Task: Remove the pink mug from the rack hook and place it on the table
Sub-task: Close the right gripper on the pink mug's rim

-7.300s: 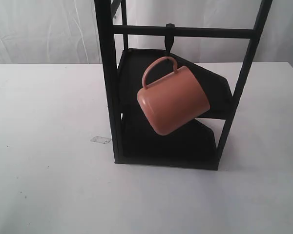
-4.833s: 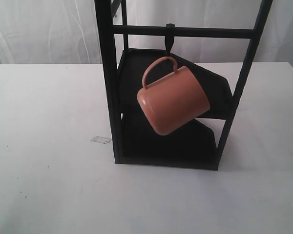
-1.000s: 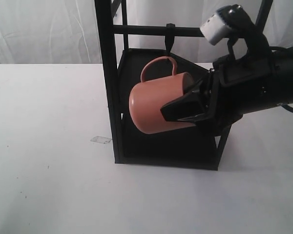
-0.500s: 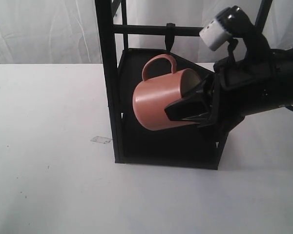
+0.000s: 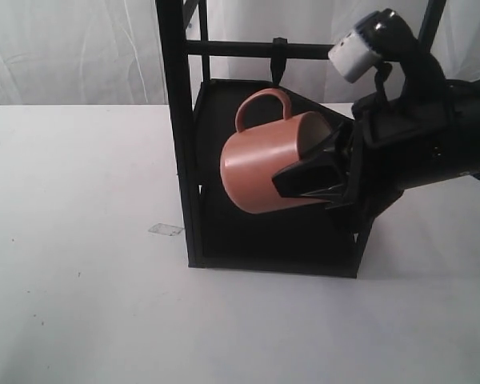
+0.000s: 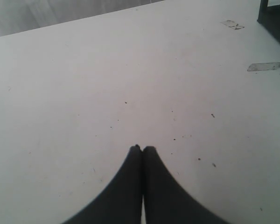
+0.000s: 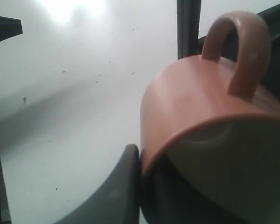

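Note:
The pink mug [image 5: 256,172] lies on its side in the air inside the black rack [image 5: 176,120], handle up and bottom facing left. Its handle loop sits just under the tip of the rack hook [image 5: 278,68]; I cannot tell if they touch. My right gripper [image 5: 292,178] reaches in from the right and is shut on the mug's rim. In the right wrist view the right gripper [image 7: 141,156] has one finger outside the mug [image 7: 191,98] and the other inside against the cream wall. My left gripper [image 6: 143,148] is shut and empty, well above the white table [image 6: 107,70].
The rack's angled black shelves [image 5: 224,216] lie behind and below the mug, with upright posts on both sides. A scrap of clear tape [image 5: 165,230] lies on the table [image 5: 80,200] left of the rack; the left wrist view also shows the tape [image 6: 263,66].
The right arm came in from the right and closed on the hanging mug's rim. Over the last second the mug shifted slightly right and up, its handle rising toward the hook tip.

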`<action>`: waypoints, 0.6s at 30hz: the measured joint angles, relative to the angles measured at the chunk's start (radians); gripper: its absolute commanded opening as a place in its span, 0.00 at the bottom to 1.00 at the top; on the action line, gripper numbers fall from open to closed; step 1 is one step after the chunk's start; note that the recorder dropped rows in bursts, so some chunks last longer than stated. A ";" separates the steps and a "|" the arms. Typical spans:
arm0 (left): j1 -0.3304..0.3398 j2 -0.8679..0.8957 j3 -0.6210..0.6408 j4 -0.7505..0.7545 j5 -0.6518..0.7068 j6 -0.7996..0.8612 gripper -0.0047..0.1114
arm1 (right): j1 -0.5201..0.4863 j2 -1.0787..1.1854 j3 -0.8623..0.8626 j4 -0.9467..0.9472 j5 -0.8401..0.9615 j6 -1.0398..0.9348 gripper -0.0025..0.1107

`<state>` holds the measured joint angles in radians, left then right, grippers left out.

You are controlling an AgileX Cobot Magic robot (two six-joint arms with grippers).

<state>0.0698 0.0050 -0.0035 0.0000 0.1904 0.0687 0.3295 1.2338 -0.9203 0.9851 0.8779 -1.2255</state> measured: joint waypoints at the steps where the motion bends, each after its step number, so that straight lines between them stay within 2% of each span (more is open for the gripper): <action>1: 0.000 0.000 0.000 0.000 0.000 0.000 0.04 | 0.000 -0.004 0.000 -0.002 0.000 0.000 0.02; 18: 0.000 0.000 0.000 0.000 0.000 0.000 0.04 | 0.000 -0.048 0.000 0.006 0.048 -0.013 0.02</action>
<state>0.0698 0.0050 -0.0035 0.0000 0.1904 0.0687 0.3295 1.1860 -0.9203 0.9908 0.9262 -1.2386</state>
